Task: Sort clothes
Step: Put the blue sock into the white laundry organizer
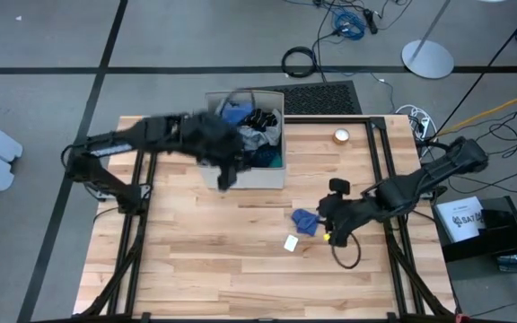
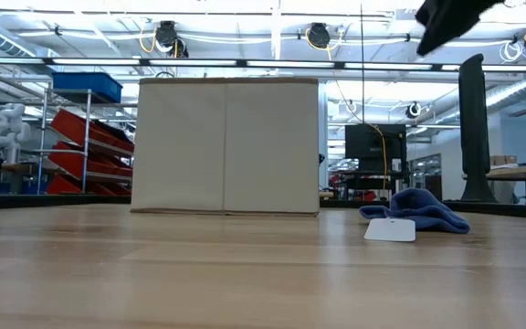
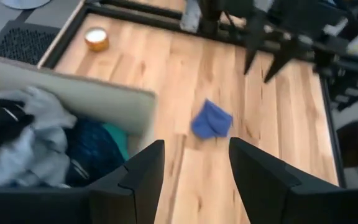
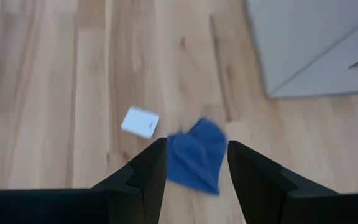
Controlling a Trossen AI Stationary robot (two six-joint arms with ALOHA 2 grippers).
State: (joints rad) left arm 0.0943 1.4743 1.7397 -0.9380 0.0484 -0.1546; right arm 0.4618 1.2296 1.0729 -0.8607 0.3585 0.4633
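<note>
A small blue cloth (image 1: 305, 221) lies crumpled on the wooden table with a white card (image 1: 292, 243) beside it; both also show in the low view (image 2: 418, 208). A beige box (image 1: 260, 176) at the table's far middle holds a heap of clothes (image 3: 36, 137): grey, navy, turquoise and striped black pieces. My left gripper (image 3: 191, 168) is open and empty above the box's near left edge (image 1: 225, 175). My right gripper (image 4: 194, 165) is open and empty. It hangs well above the blue cloth (image 4: 194, 155), which shows between its fingers.
A small round golden tin (image 1: 341, 136) stands at the far right of the table, also seen in the left wrist view (image 3: 97, 38). Bare wood lies at the table's near side (image 1: 223, 269). Black frame rails (image 1: 386, 170) run along both sides.
</note>
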